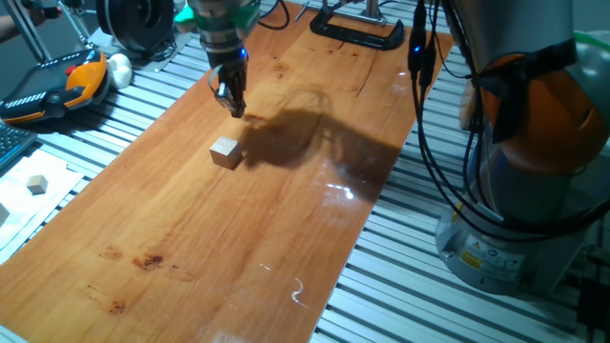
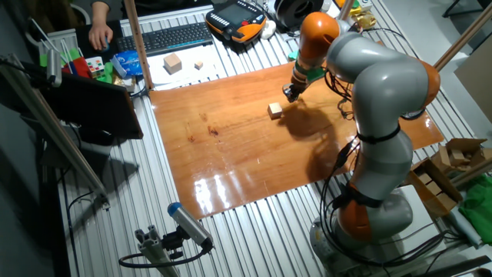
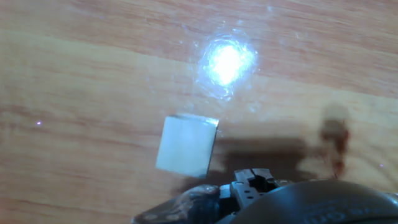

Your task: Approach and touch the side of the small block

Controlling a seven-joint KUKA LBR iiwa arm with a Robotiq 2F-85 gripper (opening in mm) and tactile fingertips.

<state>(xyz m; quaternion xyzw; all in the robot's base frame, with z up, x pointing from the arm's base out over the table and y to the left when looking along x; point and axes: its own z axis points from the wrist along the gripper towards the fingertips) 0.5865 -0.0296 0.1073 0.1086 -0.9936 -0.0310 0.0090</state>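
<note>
The small block [image 1: 226, 151] is a light-tan wooden cube that stands on the wooden board [image 1: 191, 248]. It also shows in the other fixed view [image 2: 275, 111] and in the hand view [image 3: 186, 145], with a pale top. My gripper [image 1: 234, 107] points down well above the board, a short way behind the block and apart from it. Its fingers look pressed together and hold nothing. The gripper also shows in the other fixed view [image 2: 290, 95], and its tip shows at the bottom edge of the hand view [image 3: 252, 183].
A smaller whitish cube [image 1: 37, 184] lies off the board at the left. An orange and black teach pendant [image 1: 57, 86] lies at the far left. A black clamp [image 1: 357, 33] holds the board's far edge. My arm's base [image 1: 534, 143] and cables stand at the right.
</note>
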